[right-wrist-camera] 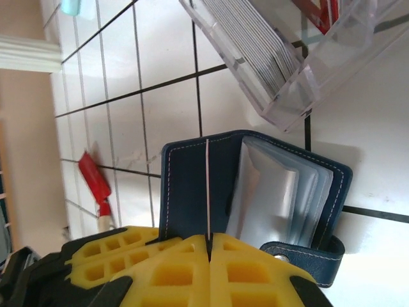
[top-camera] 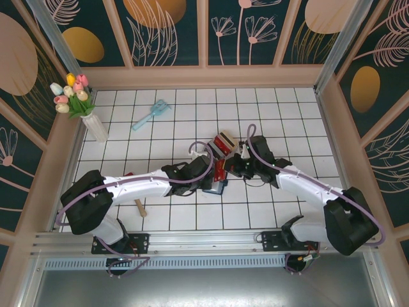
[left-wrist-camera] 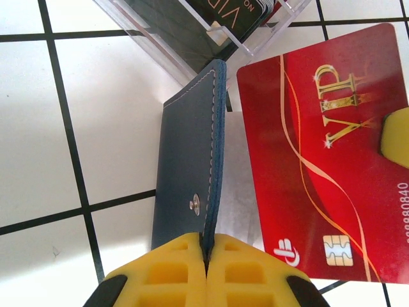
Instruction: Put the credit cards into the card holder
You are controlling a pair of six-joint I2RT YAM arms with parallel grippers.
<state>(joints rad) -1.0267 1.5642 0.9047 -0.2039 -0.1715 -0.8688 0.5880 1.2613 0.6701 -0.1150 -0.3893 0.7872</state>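
Sitting on tiled table (top-camera: 172, 217): card holder (left-wrist-camera: 185, 166), open, just beside clear rack (right-wrist-camera: 319, 77).
Left gripper (left-wrist-camera: 206, 246): pinched tight on the holder's cover edge.
Right gripper (right-wrist-camera: 209, 240): clamped on red card (left-wrist-camera: 307, 160), beside the sleeves.

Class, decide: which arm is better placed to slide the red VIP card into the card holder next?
Right. The right gripper is shut on the red VIP card beside the card holder; the left gripper is shut on the holder's cover, probably steadying it.

White arms (top-camera: 137, 185) with black joints (top-camera: 86, 211), looping purple cables (top-camera: 208, 165), and yellow waffle-gridded fingers (left-wrist-camera: 163, 275).
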